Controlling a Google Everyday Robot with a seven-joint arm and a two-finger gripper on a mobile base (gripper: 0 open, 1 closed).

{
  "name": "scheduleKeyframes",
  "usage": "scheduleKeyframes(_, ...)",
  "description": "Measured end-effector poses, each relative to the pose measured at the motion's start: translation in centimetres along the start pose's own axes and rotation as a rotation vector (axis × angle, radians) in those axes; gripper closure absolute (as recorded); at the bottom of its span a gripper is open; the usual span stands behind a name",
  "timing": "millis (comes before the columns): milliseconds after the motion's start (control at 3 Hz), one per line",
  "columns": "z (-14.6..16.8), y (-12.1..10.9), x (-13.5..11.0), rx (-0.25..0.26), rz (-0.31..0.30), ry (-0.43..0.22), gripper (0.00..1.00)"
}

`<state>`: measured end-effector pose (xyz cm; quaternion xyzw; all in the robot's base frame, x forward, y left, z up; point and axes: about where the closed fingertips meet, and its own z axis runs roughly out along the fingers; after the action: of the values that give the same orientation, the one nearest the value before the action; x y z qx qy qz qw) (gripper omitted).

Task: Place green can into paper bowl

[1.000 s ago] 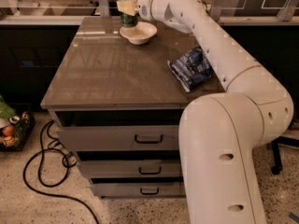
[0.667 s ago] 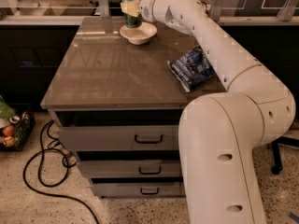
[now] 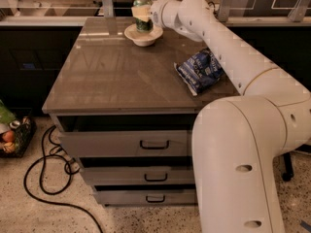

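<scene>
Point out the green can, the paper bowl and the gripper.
green can (image 3: 144,25): camera view, lower body just above the bowl's rim.
paper bowl (image 3: 143,41): camera view, front wall.
gripper (image 3: 142,13): camera view, between its fingertips, closed on the can over the bowl.

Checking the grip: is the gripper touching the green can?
Touching. The camera view shows the gripper with a pale finger pressed across the green can, at the paper bowl.

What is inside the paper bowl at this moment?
The green can, upright, its lower end below the rim of the paper bowl, the gripper clasping it. Whether its base touches the floor is hidden.
</scene>
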<state>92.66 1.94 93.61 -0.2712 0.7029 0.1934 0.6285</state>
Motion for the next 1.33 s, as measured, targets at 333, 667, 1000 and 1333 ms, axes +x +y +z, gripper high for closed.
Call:
scheduleKeyframes(333, 0.83, 0.66, 1.82, -0.016, 0.053, -0.004, 1.0)
scheduleKeyframes(667, 1.05, 0.97, 1.91, -0.021, 0.055, -0.004, 0.84)
scheduleKeyframes(1000, 1.28, 1.24, 2.0, -0.025, 0.056, -0.003, 0.61)
scheduleKeyframes(1333, 1.47, 1.47, 2.1, -0.028, 0.057, -0.002, 0.38)
